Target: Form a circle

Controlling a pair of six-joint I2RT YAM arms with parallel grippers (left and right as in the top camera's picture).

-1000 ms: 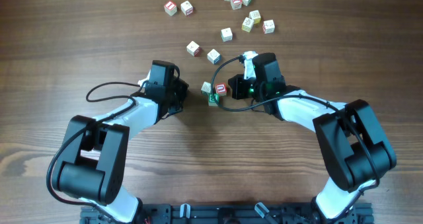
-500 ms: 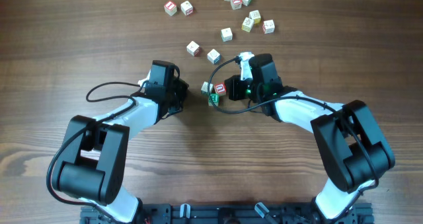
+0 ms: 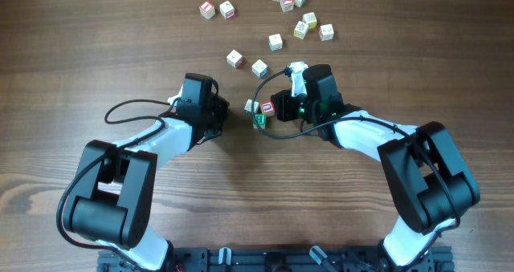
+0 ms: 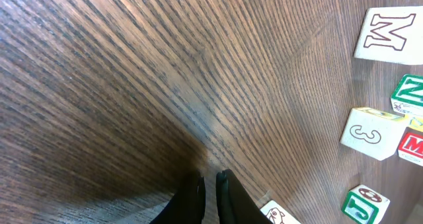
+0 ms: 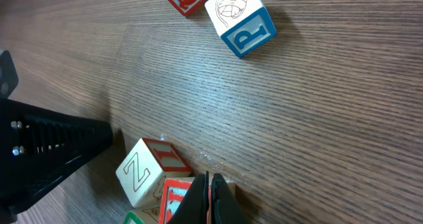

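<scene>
No circle shows on the table; its pieces are small pale wooden letter cubes. Three of them sit clustered (image 3: 259, 111) between my two grippers. In the right wrist view these are a Z cube (image 5: 142, 172), a red-faced cube (image 5: 175, 201) and a green-edged one (image 5: 140, 219). My right gripper (image 3: 278, 108) (image 5: 207, 178) is shut and empty, its tips against the red-faced cube's right side. My left gripper (image 3: 227, 110) (image 4: 210, 179) is just left of the cluster, shut with a hairline gap and nothing in it. A cube (image 4: 277, 215) lies beside its right finger.
Several more cubes are scattered toward the table's far side, the nearest two (image 3: 234, 58) (image 3: 259, 67) just beyond the cluster. A pair (image 3: 218, 10) lies at the far left and a group (image 3: 301, 15) at the far right. A black cable (image 3: 269, 83) loops by the right wrist.
The right arm has edged slightly left toward the cluster, nudging the red-faced cube. The left arm and the scattered cubes have not moved.
</scene>
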